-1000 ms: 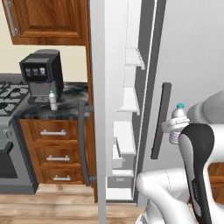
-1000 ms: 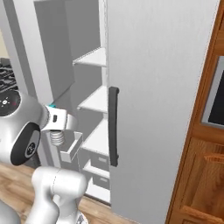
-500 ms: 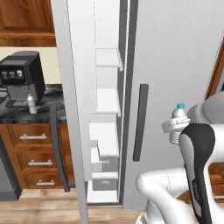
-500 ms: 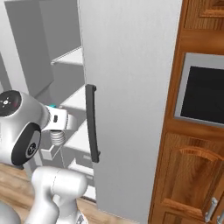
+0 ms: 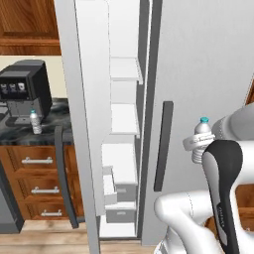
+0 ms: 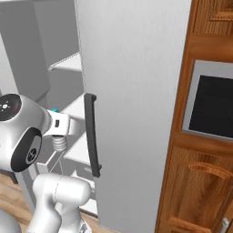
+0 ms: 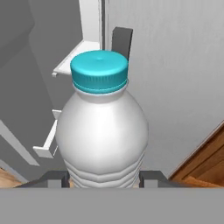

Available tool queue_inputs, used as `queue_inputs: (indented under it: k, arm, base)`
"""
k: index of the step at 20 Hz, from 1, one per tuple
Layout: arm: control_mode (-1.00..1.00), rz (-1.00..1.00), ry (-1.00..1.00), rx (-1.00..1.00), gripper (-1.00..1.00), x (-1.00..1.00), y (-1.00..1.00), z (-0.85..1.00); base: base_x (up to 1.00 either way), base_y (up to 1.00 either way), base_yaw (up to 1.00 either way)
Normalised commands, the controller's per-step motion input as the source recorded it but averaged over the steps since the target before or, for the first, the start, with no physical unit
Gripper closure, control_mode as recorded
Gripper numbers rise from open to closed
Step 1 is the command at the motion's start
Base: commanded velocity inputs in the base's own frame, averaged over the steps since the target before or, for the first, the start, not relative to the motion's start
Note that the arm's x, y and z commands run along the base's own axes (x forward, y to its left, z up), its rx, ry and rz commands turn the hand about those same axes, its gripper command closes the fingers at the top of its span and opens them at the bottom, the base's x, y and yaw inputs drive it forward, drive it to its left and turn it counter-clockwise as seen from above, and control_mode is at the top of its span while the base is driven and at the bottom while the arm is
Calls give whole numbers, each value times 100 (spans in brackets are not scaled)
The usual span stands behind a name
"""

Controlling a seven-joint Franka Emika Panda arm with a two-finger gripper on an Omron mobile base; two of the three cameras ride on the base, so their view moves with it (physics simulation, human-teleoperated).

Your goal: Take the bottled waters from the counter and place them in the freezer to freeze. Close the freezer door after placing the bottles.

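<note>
The pincer (image 7: pixel 105 178) is clamped on 1 bottle (image 7: pixel 103 131), its 2 dark fingertips (image 7: pixel 57 177) pressing the ribbed lower body from either side while the teal cap (image 7: pixel 99 71) points up. Holding it low and upright probably keeps the cap clear and lets the base be set flat on a shelf. In the left base view that bottle (image 5: pixel 200 136) is carried close to the arm, beside the closed grey door with the dark bar handle (image 5: pixel 162 145), a tucked carry that likely steadies it. The freezer door (image 5: pixel 87 99) stands open, baring white shelves (image 5: pixel 124 121) and drawers (image 5: pixel 121 184) where the bottle belongs. The 2nd bottle (image 5: pixel 34 122) waits on the countertop (image 5: pixel 54 126), just in front of the coffee machine (image 5: pixel 25 92).
</note>
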Motion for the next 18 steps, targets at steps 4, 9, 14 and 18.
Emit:
queue_inputs:
  k: [4, 9, 14, 18]
  arm:
    - [100, 0, 0, 0, 100, 0, 0, 0]
    - [100, 0, 0, 0, 100, 0, 0, 0]
    - [100, 0, 0, 0, 100, 0, 0, 0]
    - [100, 0, 0, 0, 100, 0, 0, 0]
  base:
    - [25, 3, 9]
    - [27, 16, 5]
    - [45, 14, 2]
    - [39, 10, 0]
